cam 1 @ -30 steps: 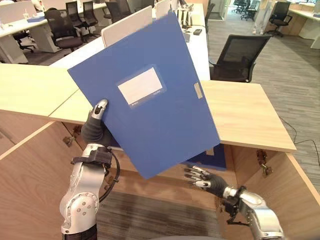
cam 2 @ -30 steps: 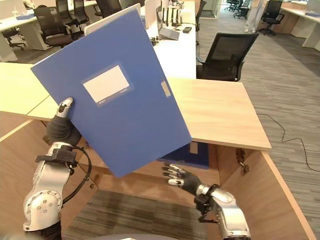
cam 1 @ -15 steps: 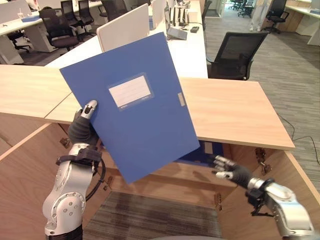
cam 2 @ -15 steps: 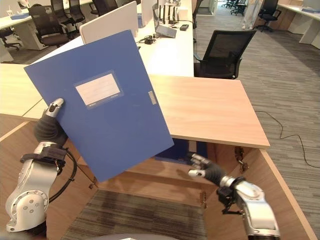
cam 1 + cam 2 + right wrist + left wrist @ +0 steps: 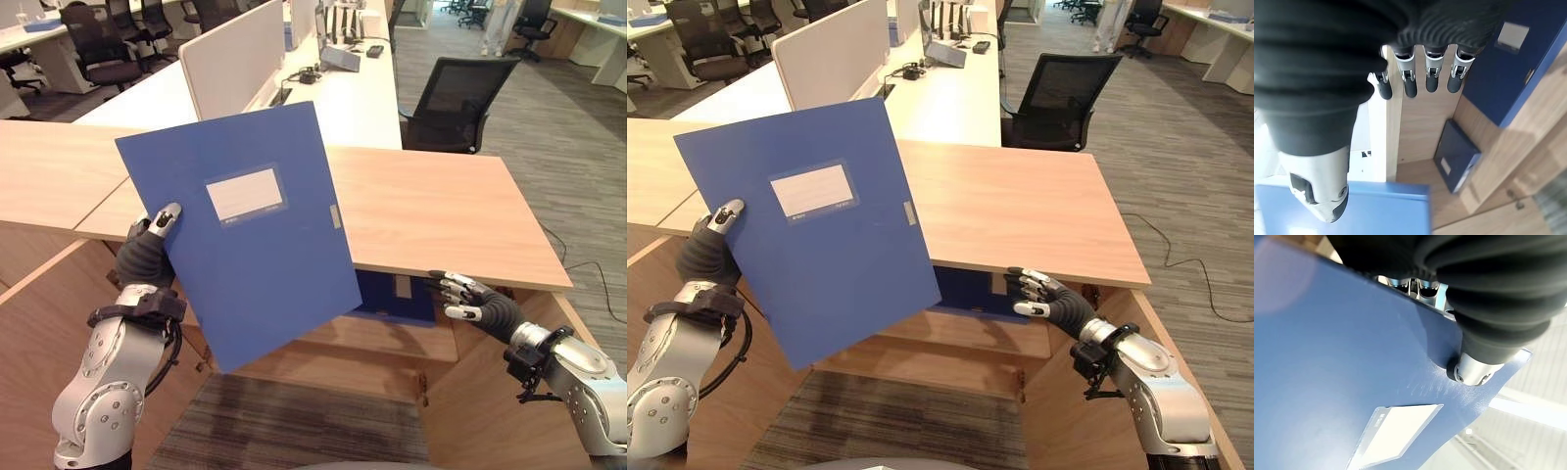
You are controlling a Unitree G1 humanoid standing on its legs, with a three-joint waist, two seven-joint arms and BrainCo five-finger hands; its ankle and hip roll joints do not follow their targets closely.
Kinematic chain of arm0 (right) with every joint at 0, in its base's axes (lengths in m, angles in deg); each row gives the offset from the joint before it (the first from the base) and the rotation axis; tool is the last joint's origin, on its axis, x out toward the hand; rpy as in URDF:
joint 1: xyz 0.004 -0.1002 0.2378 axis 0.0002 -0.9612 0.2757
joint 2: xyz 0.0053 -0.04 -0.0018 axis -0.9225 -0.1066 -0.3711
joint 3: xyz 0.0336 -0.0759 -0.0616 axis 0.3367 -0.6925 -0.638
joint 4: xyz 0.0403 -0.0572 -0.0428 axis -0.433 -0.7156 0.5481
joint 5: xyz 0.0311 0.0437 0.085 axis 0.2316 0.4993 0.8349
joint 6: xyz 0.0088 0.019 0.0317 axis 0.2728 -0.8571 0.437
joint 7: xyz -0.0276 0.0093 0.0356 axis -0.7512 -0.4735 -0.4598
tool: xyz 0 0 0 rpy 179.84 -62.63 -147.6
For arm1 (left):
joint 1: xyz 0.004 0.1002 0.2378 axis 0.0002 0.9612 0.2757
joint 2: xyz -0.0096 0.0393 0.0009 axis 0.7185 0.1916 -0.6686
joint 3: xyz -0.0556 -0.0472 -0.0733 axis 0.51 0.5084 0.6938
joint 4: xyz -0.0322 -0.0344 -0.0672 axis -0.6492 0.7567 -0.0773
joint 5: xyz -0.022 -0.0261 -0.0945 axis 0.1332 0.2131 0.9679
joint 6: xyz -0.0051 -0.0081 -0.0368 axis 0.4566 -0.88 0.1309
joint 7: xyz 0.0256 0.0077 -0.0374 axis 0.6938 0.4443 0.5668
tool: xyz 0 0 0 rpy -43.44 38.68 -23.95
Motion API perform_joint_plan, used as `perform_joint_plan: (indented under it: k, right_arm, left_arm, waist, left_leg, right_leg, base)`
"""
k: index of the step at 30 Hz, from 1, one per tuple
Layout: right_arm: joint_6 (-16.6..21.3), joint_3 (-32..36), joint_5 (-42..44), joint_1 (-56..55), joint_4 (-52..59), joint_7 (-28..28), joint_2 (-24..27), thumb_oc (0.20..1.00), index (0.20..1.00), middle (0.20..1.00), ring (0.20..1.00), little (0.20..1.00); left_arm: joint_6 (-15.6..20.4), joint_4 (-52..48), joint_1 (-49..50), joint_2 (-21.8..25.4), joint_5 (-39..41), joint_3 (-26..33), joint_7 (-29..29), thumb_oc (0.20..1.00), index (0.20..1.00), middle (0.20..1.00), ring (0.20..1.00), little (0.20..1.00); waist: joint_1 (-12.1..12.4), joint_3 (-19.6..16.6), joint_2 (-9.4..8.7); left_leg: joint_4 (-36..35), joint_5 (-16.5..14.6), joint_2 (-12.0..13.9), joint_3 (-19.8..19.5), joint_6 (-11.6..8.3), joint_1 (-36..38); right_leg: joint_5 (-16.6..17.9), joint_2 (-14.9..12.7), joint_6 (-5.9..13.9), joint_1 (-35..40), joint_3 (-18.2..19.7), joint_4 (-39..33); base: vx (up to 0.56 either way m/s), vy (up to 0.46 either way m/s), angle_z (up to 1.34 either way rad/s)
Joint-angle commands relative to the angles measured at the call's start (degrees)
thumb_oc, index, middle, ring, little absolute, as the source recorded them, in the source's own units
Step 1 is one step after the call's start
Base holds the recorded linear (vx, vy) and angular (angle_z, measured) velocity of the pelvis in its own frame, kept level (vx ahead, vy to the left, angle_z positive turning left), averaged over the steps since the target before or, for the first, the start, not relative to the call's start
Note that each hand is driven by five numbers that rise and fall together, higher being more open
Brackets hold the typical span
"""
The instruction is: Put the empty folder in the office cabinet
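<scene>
My left hand (image 5: 145, 257) is shut on the upper left edge of a blue folder (image 5: 255, 230), thumb (image 5: 1474, 367) on its front. The folder has a white label and is held up, tilted, in front of the cabinet's left half. The wooden office cabinet (image 5: 451, 215) stands open below its top board; dark blue folders (image 5: 397, 294) stand inside on a shelf. My right hand (image 5: 472, 302) is open, fingers (image 5: 1410, 83) straight, just under the top board's front edge at the right, apart from the held folder.
The cabinet's doors swing out toward me at the left (image 5: 39, 323) and right (image 5: 490, 392). Behind the cabinet stand a black office chair (image 5: 460, 93) and white desks with a divider panel (image 5: 230, 54). Grey carpet (image 5: 294, 431) lies below.
The folder has come down and leftward and stands more upright. My right hand has left the space under the folder and moved right and up to the top board's edge. The camera has shifted.
</scene>
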Motion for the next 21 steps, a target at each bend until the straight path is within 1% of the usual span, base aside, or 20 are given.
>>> perform_joint_plan:
  k: [1, 4, 5, 9, 10, 11, 12, 15, 16, 17, 19, 21]
  right_arm:
    - [6.59, 0.01, 11.01, 9.31, 5.41, -2.10, 1.29, 1.000, 1.000, 1.000, 1.000, 1.000]
    - [7.41, -1.51, 12.58, 10.28, 6.19, -3.03, 1.20, 1.000, 1.000, 1.000, 1.000, 1.000]
    - [8.22, -3.07, 13.66, 11.28, 6.69, -4.27, 1.18, 1.000, 1.000, 1.000, 1.000, 1.000]
    - [9.47, -7.06, 16.29, 14.39, 7.55, -7.03, 1.33, 1.000, 1.000, 1.000, 1.000, 1.000]
    - [9.59, -7.34, 16.61, 14.64, 7.53, -7.54, 1.39, 1.000, 1.000, 1.000, 1.000, 1.000]
    - [9.96, -8.20, 17.15, 15.29, 7.63, -7.98, 0.96, 1.000, 1.000, 1.000, 1.000, 1.000]
    - [11.24, -10.54, 18.21, 16.80, 7.84, -10.01, 0.02, 1.000, 1.000, 1.000, 1.000, 1.000]
    - [12.90, -14.33, 19.05, 19.48, 8.03, -12.73, -1.51, 1.000, 1.000, 1.000, 1.000, 1.000]
    - [13.05, -14.59, 19.16, 19.74, 7.89, -13.10, -1.58, 1.000, 1.000, 1.000, 1.000, 1.000]
    - [13.90, -16.58, 19.66, 21.28, 7.46, -14.81, -3.18, 1.000, 1.000, 1.000, 1.000, 1.000]
    - [14.90, -18.75, 20.03, 23.16, 6.63, -16.77, -4.82, 1.000, 1.000, 1.000, 1.000, 1.000]
    - [15.62, -20.47, 20.26, 24.41, 5.59, -17.73, -6.81, 1.000, 1.000, 1.000, 1.000, 1.000]
  left_arm:
    - [3.42, -3.08, -0.77, 4.73, 3.05, -0.94, -0.08, 0.200, 0.200, 0.200, 0.200, 0.200]
    - [3.13, -3.33, -0.74, 5.63, 3.17, -2.61, 0.11, 0.200, 0.200, 0.200, 0.200, 0.200]
    - [2.83, -3.34, -0.66, 6.50, 2.82, -4.28, -0.05, 0.200, 0.200, 0.200, 0.200, 0.200]
    - [1.71, -3.39, -0.93, 8.27, 2.53, -8.36, -1.49, 0.200, 0.200, 0.200, 0.200, 0.200]
    - [1.71, -3.26, -1.02, 8.31, 2.45, -8.37, -1.57, 0.200, 0.200, 0.200, 0.200, 0.200]
    - [1.48, -3.22, -1.21, 8.24, 2.57, -9.43, -2.02, 0.200, 0.200, 0.200, 0.200, 0.200]
    - [1.35, -2.89, -1.75, 8.01, 2.34, -11.56, -2.71, 0.200, 0.200, 0.200, 0.200, 0.200]
    - [1.28, -2.36, -3.00, 7.05, 2.12, -15.10, -3.33, 0.200, 0.200, 0.200, 0.200, 0.200]
    - [1.29, -2.14, -3.18, 7.04, 2.00, -15.19, -3.35, 0.200, 0.200, 0.200, 0.200, 0.200]
    - [1.21, -1.62, -3.85, 6.01, 1.95, -16.97, -3.69, 0.200, 0.200, 0.200, 0.200, 0.200]
    - [1.29, -0.77, -4.95, 4.94, 1.74, -18.90, -3.93, 0.200, 0.200, 0.200, 0.200, 0.200]
    - [1.12, 0.05, -5.80, 3.83, 1.69, -20.58, -4.46, 0.200, 0.200, 0.200, 0.200, 0.200]
  waist:
    - [0.29, -4.70, -1.46]
    - [0.26, -4.74, -1.43]
    - [0.23, -4.76, -1.45]
    - [0.26, -4.88, -1.46]
    - [0.22, -4.86, -1.49]
    - [0.22, -4.92, -1.44]
    - [0.22, -4.95, -1.48]
    - [0.23, -5.10, -1.40]
    - [0.19, -5.12, -1.43]
    - [0.21, -5.16, -1.45]
    - [0.16, -5.17, -1.43]
    - [0.20, -5.09, -1.36]
  left_leg:
    - [0.15, -5.90, -1.10, -1.02, 2.14, 2.75]
    - [0.15, -5.91, -1.08, -0.92, 2.13, 2.81]
    - [0.15, -5.95, -1.11, -0.90, 2.13, 2.88]
    - [0.15, -6.01, -1.07, -0.76, 2.08, 3.01]
    - [0.15, -6.01, -1.06, -0.73, 2.07, 3.02]
    - [0.15, -5.99, -1.07, -0.68, 2.05, 3.05]
    - [0.15, -5.94, -1.06, -0.58, 2.01, 3.05]
    - [0.15, -5.83, -1.03, -0.54, 1.91, 3.06]
    - [0.15, -5.84, -1.02, -0.52, 1.90, 3.06]
    - [0.15, -5.82, -0.97, -0.52, 1.87, 3.05]
    - [0.15, -5.84, -0.94, -0.48, 1.85, 3.03]
    - [0.15, -5.84, -0.94, -0.50, 1.84, 3.01]
  right_leg:
    - [-3.22, 1.00, -1.05, -0.30, -0.98, 0.31]
    - [-3.21, 1.04, -1.09, -0.23, -0.98, 0.31]
    - [-3.17, 1.05, -1.09, -0.19, -0.92, 0.31]
    - [-3.12, 1.08, -1.02, -0.17, -0.98, 0.31]
    - [-3.11, 1.09, -1.02, -0.17, -0.96, 0.31]
    - [-3.07, 1.10, -1.04, -0.14, -0.98, 0.31]
    - [-3.02, 1.15, -1.04, -0.10, -0.92, 0.31]
    - [-2.96, 1.14, -1.00, -0.10, -0.78, 0.31]
    - [-2.96, 1.16, -1.00, -0.10, -0.76, 0.31]
    - [-2.89, 1.14, -0.94, -0.10, -0.71, 0.31]
    - [-2.88, 1.14, -0.92, -0.12, -0.69, 0.31]
    - [-2.85, 1.15, -0.88, -0.15, -0.67, 0.31]
  base:
    - [0.00, -0.007, -0.03]
    - [0.00, -0.004, -0.07]
    - [-0.01, -0.003, -0.09]
    - [-0.01, -0.001, -0.03]
    - [0.00, 0.000, 0.00]
    - [0.00, 0.000, 0.00]
    - [0.00, 0.000, 0.00]
    - [0.00, 0.000, 0.00]
    - [0.00, 0.000, 0.00]
    - [0.00, 0.000, 0.00]
    - [0.00, 0.000, 0.00]
    - [0.00, 0.000, 0.00]
